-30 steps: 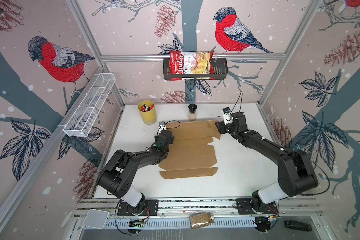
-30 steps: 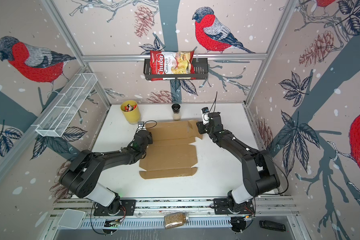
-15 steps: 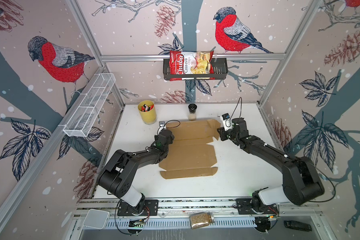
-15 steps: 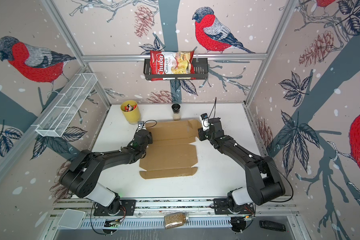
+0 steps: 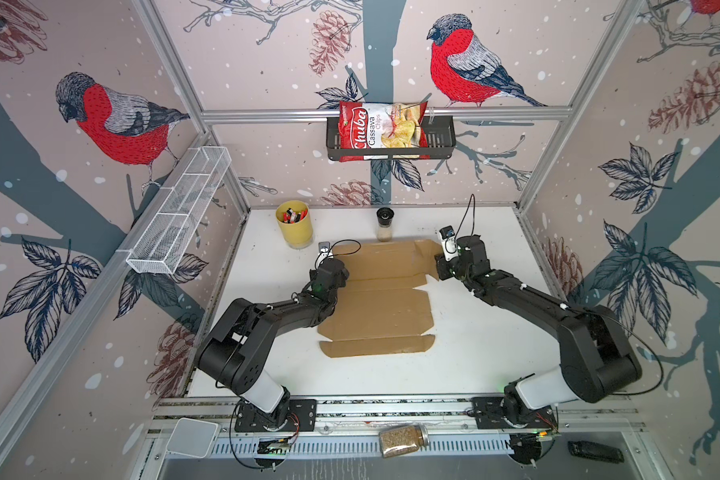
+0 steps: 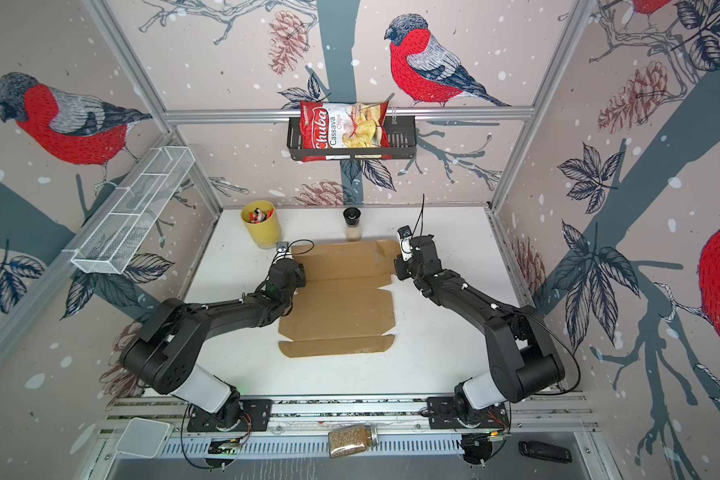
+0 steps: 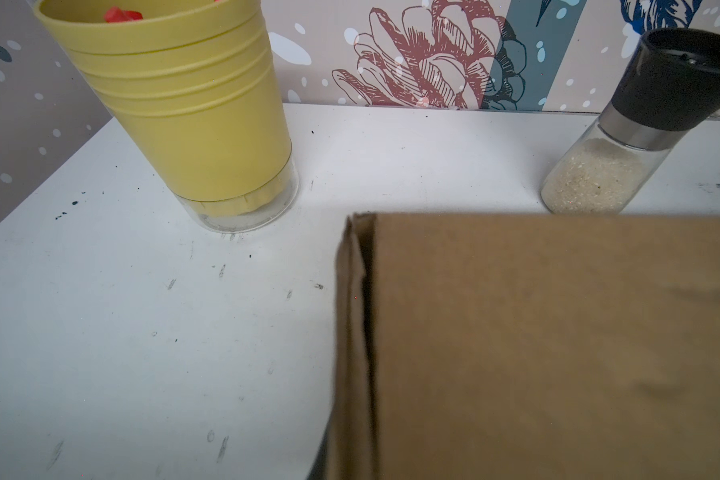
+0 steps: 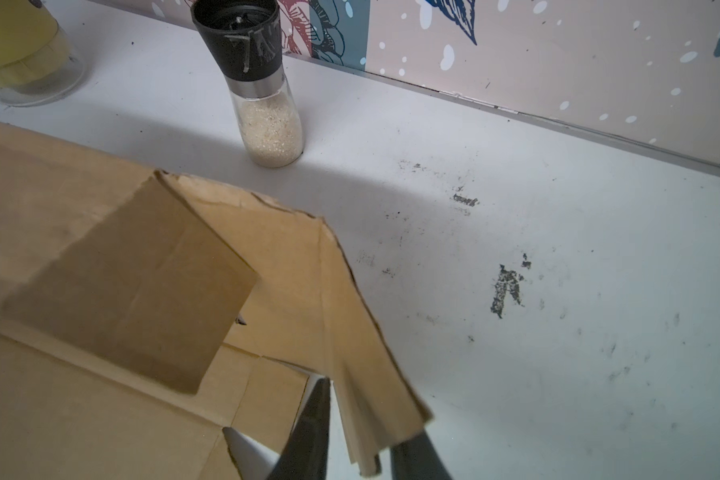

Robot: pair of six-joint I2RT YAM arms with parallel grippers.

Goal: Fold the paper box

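The paper box (image 5: 383, 307) (image 6: 341, 307) is a brown cardboard sheet lying mostly flat in the middle of the white table. My left gripper (image 5: 334, 266) (image 6: 294, 270) sits at its far left edge. In the left wrist view the cardboard (image 7: 558, 353) rises close to the camera with its side flap bent, and it hides the fingers. My right gripper (image 5: 439, 266) (image 8: 362, 415) is at the far right corner. Its two dark fingers (image 8: 308, 436) stand either side of a raised side flap (image 8: 350, 311), not yet shut on it. A smaller flap (image 8: 142, 291) stands up beside it.
A yellow cup of markers (image 5: 294, 224) and a glass grinder (image 5: 384, 224) stand just behind the sheet. A white wire basket (image 5: 179, 212) hangs on the left wall. A black basket with a chips bag (image 5: 381, 131) hangs on the back wall. A jar (image 5: 404, 438) lies on the front rail.
My right gripper has slid a little toward the front along the box's right edge and narrowed onto the side flap. The left arm has not moved.
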